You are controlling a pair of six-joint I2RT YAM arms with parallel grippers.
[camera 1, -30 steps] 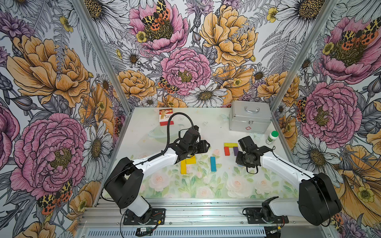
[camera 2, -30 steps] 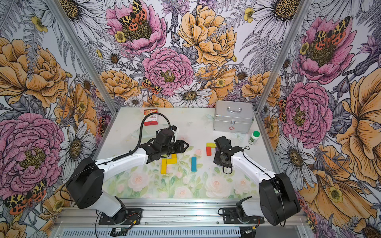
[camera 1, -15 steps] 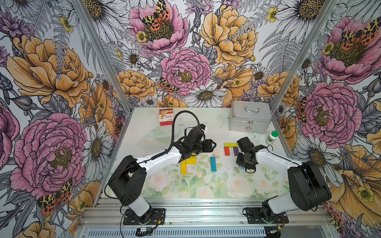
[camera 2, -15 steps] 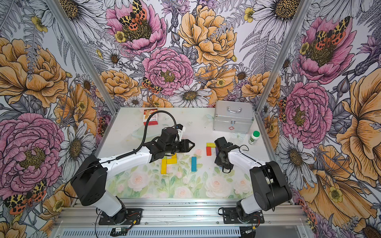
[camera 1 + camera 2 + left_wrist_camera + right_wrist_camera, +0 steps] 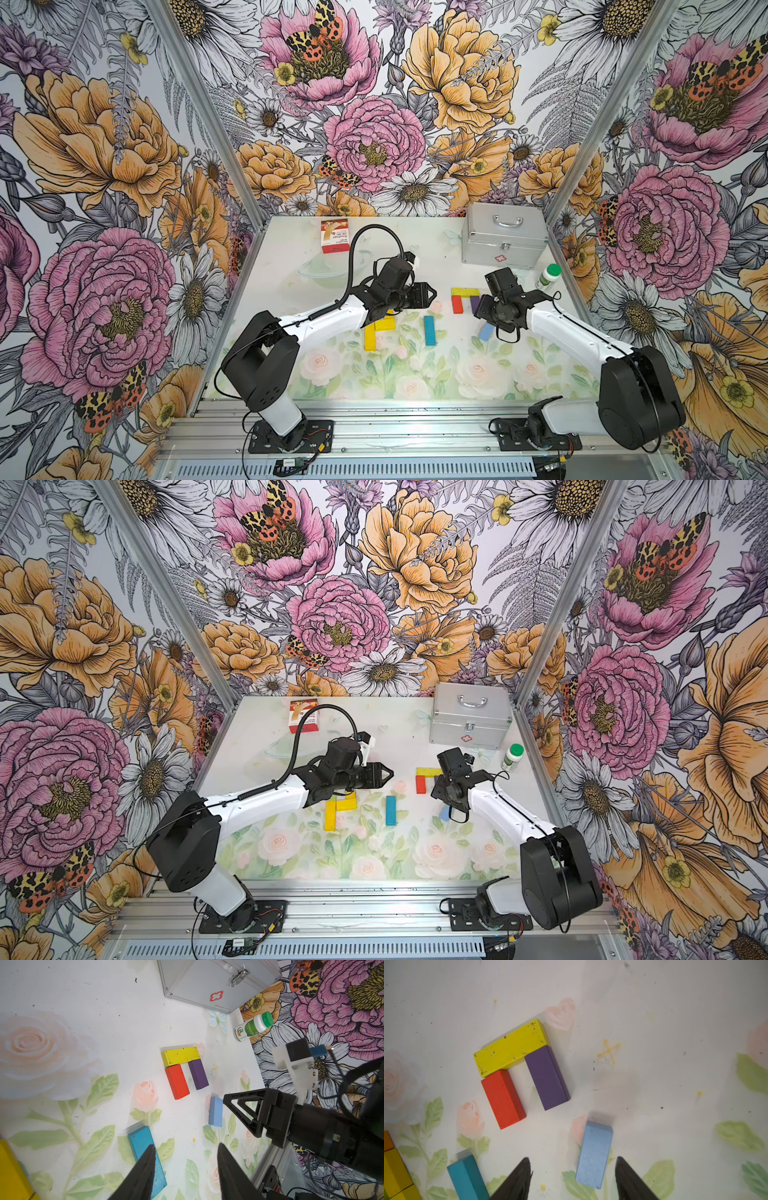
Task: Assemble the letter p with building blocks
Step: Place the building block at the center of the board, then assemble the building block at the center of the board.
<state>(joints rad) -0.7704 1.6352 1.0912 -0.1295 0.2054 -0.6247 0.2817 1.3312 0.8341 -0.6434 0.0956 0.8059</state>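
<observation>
Blocks: a yellow block lies across the ends of a red block and a purple block, touching both, like a little arch on the tabletop. The light blue block lies near it, one end between the spread fingers of the right claw, with gaps either side. The left claw is spread too and empty, with the teal block near it. The yellow bunch is half under the left arm, so I can't tell its shape. Purple is mostly hidden in both top views.
</observation>
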